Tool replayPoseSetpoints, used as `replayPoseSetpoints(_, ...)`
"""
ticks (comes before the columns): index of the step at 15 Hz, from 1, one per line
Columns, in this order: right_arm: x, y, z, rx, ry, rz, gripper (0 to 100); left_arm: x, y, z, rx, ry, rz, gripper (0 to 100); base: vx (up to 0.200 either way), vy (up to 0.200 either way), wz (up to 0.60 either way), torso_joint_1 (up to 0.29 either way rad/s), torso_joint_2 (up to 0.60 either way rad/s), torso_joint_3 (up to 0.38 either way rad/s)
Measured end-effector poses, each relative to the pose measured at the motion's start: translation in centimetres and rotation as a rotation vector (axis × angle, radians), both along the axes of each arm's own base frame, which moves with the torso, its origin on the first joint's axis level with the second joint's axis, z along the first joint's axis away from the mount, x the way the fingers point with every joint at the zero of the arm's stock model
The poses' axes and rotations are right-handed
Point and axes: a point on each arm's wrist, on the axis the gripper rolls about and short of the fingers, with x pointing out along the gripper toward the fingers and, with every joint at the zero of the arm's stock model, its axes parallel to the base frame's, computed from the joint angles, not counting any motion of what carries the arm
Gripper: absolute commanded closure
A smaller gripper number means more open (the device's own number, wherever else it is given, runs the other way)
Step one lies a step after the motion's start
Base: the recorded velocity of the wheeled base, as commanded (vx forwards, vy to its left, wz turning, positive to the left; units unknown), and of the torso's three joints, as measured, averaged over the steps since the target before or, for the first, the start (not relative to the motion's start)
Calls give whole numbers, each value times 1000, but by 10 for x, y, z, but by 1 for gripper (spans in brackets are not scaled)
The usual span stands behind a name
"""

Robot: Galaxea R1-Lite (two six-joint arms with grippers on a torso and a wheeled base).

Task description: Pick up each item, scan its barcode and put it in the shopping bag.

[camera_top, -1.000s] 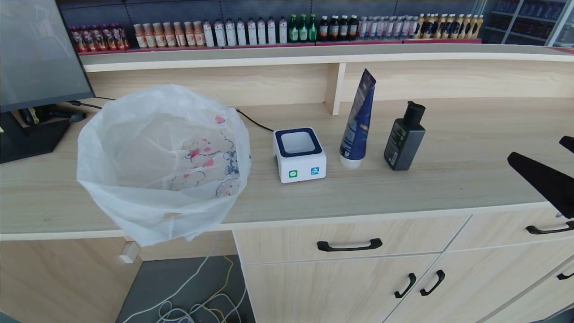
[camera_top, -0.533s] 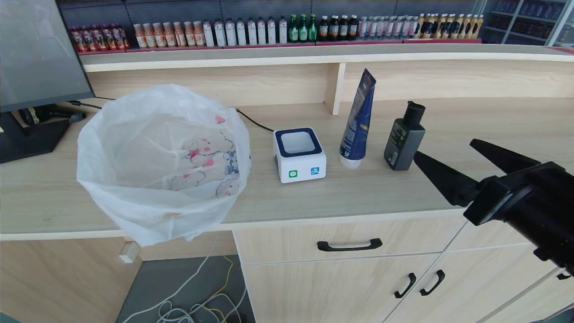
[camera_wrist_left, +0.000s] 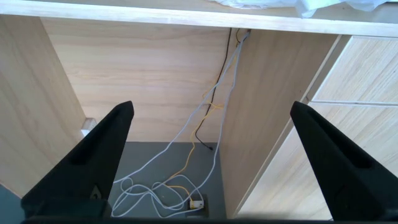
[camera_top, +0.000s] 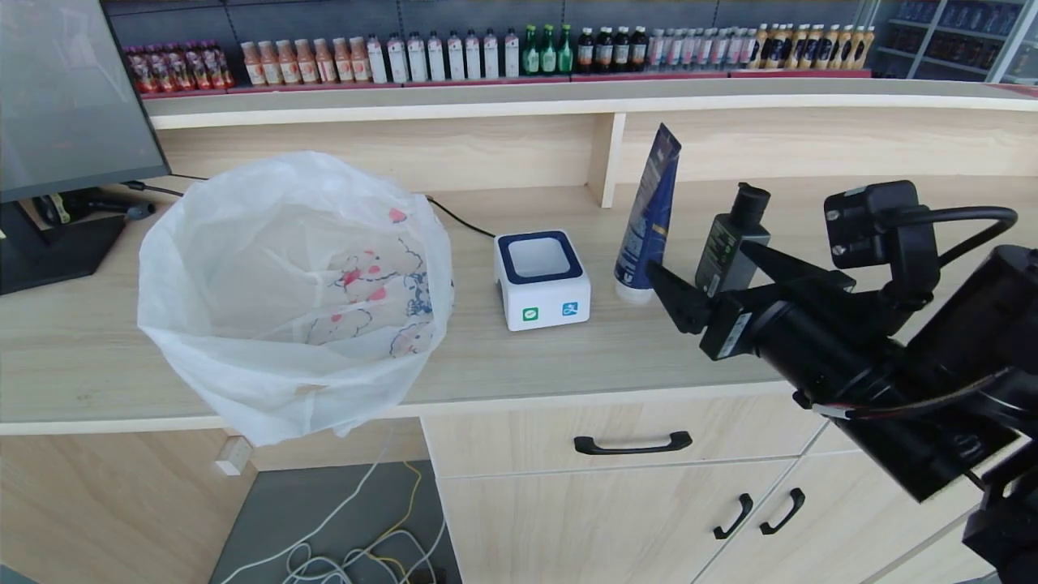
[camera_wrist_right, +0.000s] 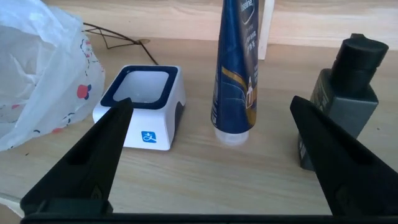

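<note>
A tall blue tube (camera_top: 649, 215) (camera_wrist_right: 239, 68) stands cap-down on the wooden counter (camera_top: 568, 357). Just to its right stands a dark grey bottle (camera_top: 726, 243) (camera_wrist_right: 345, 102). To the tube's left is a white scanner (camera_top: 541, 278) (camera_wrist_right: 144, 107) with a blue rim. An open white shopping bag (camera_top: 296, 284) (camera_wrist_right: 37, 81) sits at the counter's left. My right gripper (camera_top: 697, 264) (camera_wrist_right: 208, 109) is open in front of the tube and bottle, touching neither, with nothing in it. My left gripper (camera_wrist_left: 211, 109) is open and empty, below the counter edge, facing the floor cables.
A monitor (camera_top: 65, 89) stands at the far left. A wooden divider (camera_top: 604, 158) rises behind the tube under a raised shelf. Drawers with black handles (camera_top: 632, 444) front the counter. Loose cables (camera_top: 349, 543) (camera_wrist_left: 180, 186) lie on the floor below.
My right arm has swung in from the right edge toward the bottle and tube, its gripper open throughout. The items, scanner and bag have stayed put.
</note>
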Motion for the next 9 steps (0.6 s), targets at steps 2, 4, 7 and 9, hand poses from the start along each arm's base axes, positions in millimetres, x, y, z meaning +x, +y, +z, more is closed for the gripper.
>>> replayPoseSetpoints(2,12,8,0,3,-2,-2,0,0,0,0,0,0,0,0,0,0,0,0,0,0)
replayPoseSetpoints(4,23,12,-3,1,4,-12,0,0,0,0,0,0,0,0,0,0,0,0,0,0)
replayPoseSetpoints(7,37,16,-5,14,8,-31,0,0,0,0,0,0,1,0,0,0,0,0,0,0)
replayPoseSetpoints(9,50,13,-3,30,-3,-58,0,0,0,0,0,0,1,0,0,0,0,0,0,0)
